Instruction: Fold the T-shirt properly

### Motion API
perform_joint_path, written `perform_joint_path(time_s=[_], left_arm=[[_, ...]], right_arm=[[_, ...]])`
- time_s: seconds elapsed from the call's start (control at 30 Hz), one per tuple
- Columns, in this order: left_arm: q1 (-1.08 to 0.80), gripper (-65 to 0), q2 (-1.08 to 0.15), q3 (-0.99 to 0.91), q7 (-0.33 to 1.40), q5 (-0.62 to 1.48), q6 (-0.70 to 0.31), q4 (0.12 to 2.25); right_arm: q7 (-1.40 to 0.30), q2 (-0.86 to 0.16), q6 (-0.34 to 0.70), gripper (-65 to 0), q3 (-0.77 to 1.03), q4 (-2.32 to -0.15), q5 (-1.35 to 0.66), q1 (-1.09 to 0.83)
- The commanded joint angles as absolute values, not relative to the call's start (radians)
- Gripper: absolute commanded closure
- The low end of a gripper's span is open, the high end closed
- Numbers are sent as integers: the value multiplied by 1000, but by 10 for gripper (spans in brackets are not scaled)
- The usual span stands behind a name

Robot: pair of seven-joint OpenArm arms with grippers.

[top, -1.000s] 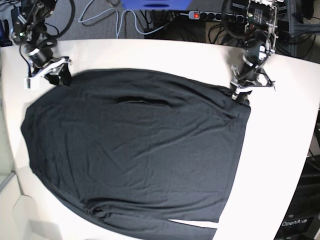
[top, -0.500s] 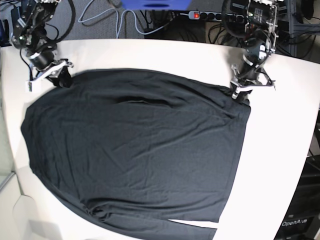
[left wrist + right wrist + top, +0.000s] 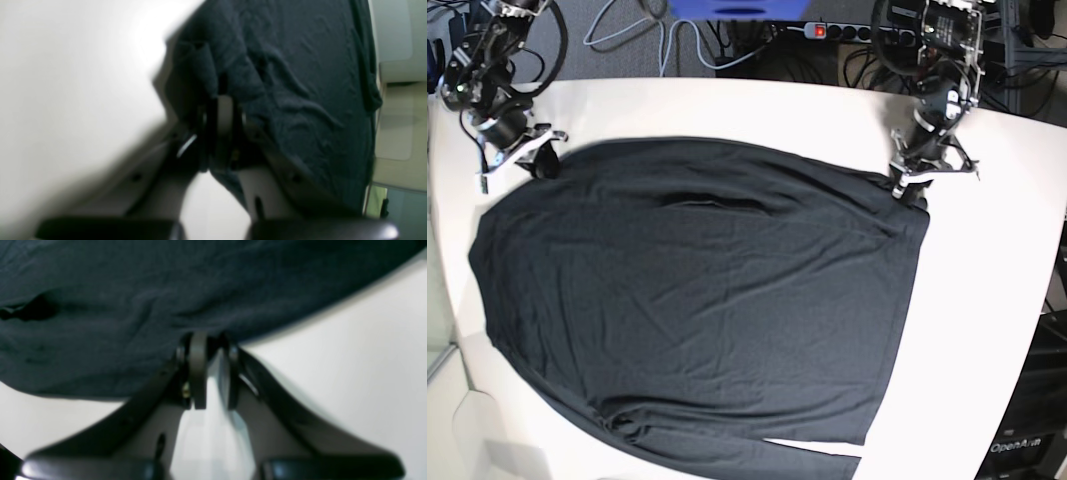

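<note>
The black T-shirt (image 3: 697, 300) lies spread flat and slightly wrinkled on the white table (image 3: 987, 300). My left gripper (image 3: 909, 186) is at the shirt's far right corner. In the left wrist view the left gripper (image 3: 222, 100) is shut on a bunched fold of the shirt (image 3: 300, 66). My right gripper (image 3: 532, 160) is at the shirt's far left corner. In the right wrist view the right gripper (image 3: 210, 340) pinches the shirt's edge (image 3: 133, 290), with the jaws nearly together.
A power strip (image 3: 827, 30) and cables lie behind the table's far edge. A dark box (image 3: 1027, 440) stands beyond the table's right edge. A thin white strip (image 3: 812, 446) shows at the shirt's near hem.
My right gripper has moved a little to the left in the base view, and closed at the shirt's far left corner. My left gripper has not moved.
</note>
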State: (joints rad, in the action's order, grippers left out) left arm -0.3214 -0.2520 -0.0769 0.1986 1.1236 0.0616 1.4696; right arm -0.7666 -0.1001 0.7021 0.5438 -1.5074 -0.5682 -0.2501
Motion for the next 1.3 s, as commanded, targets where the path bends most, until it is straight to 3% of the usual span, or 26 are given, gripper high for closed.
perform_joint_path(time_s=[0.0,0.53,0.7,0.77,0.97,1.27], left_arm=[[-315,-26,-262,-82,186,1130,45,1501],[-302,-26,-262,-82,189,1130,48,1531],[-302,-26,-262,-82,189,1130,48,1529],[-300,-26,-262,-82,189,1130,48,1527],[-300,-26,-262,-82,189,1130,48,1527],[-306,-26,-262,-81,189,1130,48,1529]], right_arm=[[-746,-122,698,-67,549,-1526,-587,-242],[-814,-136,698,-86,567,-1636,-621,-245],[-817,-67,698,-321,696,-1635,-619,-266],[-817,-48,698,-355,730,-1635,-619,-266],[-921,-24,698,-355,742,-1629,-639,-236],[-1021,-36,698,-355,763,-1419,-769,-160]])
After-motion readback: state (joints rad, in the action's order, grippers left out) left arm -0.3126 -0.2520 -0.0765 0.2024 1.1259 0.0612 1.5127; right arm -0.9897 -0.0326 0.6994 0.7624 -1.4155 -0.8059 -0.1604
